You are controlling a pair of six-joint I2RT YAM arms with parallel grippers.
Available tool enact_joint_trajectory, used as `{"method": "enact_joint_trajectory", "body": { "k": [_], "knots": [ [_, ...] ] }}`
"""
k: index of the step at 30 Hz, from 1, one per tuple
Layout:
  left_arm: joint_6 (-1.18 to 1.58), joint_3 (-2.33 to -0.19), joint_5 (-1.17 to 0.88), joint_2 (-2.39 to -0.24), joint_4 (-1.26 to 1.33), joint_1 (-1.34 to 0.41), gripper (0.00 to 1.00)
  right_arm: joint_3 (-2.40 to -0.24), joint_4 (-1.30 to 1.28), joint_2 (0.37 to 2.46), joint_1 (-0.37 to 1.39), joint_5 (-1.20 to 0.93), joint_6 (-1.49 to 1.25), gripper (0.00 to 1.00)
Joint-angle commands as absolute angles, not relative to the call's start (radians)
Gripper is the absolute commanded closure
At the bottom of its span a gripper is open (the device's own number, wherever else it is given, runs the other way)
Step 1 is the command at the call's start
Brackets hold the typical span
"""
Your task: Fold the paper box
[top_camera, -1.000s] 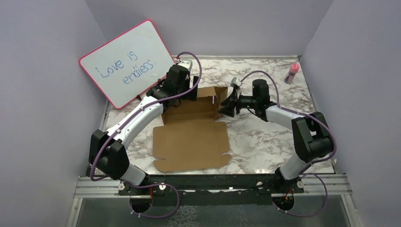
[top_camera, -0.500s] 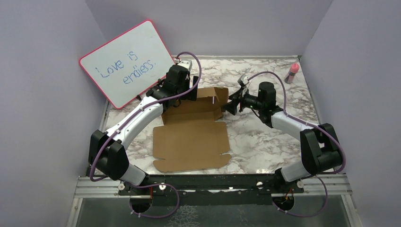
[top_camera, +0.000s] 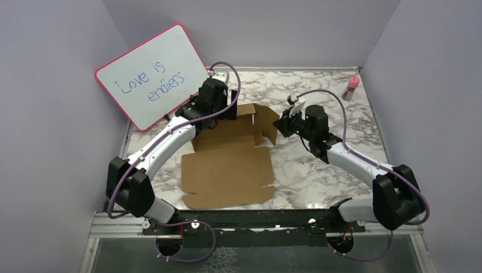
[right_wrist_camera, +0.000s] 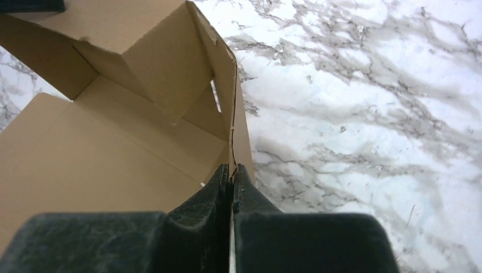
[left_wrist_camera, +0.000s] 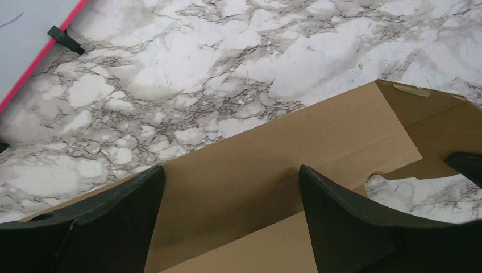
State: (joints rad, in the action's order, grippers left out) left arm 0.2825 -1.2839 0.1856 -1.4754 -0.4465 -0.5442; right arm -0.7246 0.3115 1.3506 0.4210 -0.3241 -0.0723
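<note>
**Pinching the right flap, rear corner out of sight**

From above, the left arm (top_camera: 165,142) covers the far left corner of the paper box (top_camera: 230,165), so how that corner stands cannot be told. The box lies mid-bench, its broad front panel flat and its rear wall and right flap raised. The left gripper (left_wrist_camera: 232,170) hangs over the rear wall with its fingers wide apart. Whether they touch the cardboard is not clear, and that wrist view cuts off most of the box. The right gripper (right_wrist_camera: 230,169) has its fingers pressed together on the top edge of the upright right flap, and they hide the part of the flap below.

A pink-framed whiteboard (top_camera: 153,77) leans at the far left, just beside the left arm, with "Love is endless." handwritten in blue. A small pink bottle (top_camera: 352,87) stands in the far right corner of the marbled bench (top_camera: 301,170), well apart from the box. Its label is too small to read. No print shows on the cardboard.
</note>
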Motion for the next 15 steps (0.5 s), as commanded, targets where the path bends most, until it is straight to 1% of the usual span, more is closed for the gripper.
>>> {"method": "enact_joint_trajectory", "body": {
  "k": [1,5,9,13,15],
  "knots": [
    [0.331,-1.248,0.148,-1.472,-0.482,-0.552,0.13,-0.705,0.256,1.266,0.532,-0.115,-0.161,0.96],
    [0.353,-1.234,0.118,-1.471,-0.471,-0.553,0.15,-0.708,0.21,1.251,0.625,0.029,-0.217,0.98],
    [0.348,-1.217,0.122,-1.452,-0.456,-0.554,0.15,-0.71,0.228,1.274,0.646,0.083,-0.234,0.99],
    [0.342,-1.216,0.148,-1.427,-0.456,-0.554,0.15,-0.726,0.232,1.29,0.662,0.055,-0.307,0.99],
    [0.341,-1.213,0.131,-1.428,-0.454,-0.554,0.16,-0.735,0.234,1.307,0.692,0.036,-0.311,0.97]
  ]
}}
